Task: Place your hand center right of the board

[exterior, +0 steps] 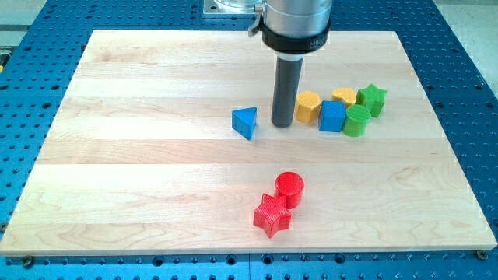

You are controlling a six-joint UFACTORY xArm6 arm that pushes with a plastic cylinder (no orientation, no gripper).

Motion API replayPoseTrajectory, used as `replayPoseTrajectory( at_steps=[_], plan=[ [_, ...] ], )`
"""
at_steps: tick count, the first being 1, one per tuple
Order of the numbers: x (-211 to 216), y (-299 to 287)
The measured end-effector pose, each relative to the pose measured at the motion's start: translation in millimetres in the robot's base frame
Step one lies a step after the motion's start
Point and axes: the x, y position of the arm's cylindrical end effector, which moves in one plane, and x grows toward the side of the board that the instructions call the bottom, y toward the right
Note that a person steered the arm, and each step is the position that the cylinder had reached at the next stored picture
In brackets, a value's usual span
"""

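Note:
My dark rod comes down from the view's top centre and my tip (282, 124) rests on the wooden board (140, 179). It stands between a blue triangle (245, 122) just to its left and a yellow hexagon (308, 106) just to its right, apart from both. Further right lies a cluster: a blue cube (332, 116), a second yellow block (344, 96), a green cylinder (357, 120) and a green star (372, 99).
A red cylinder (290, 187) and a red star (271, 215) touch each other near the view's bottom centre. The board lies on a blue perforated table (467, 70).

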Motion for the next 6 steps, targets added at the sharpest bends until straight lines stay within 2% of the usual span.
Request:
replayPoseTrajectory(
  at_steps=[1, 2, 3, 4, 5, 6],
  plan=[
    [-22, 28],
    [-34, 28],
    [-69, 49],
    [-99, 145],
    [-40, 233],
    [7, 204]
  ],
)
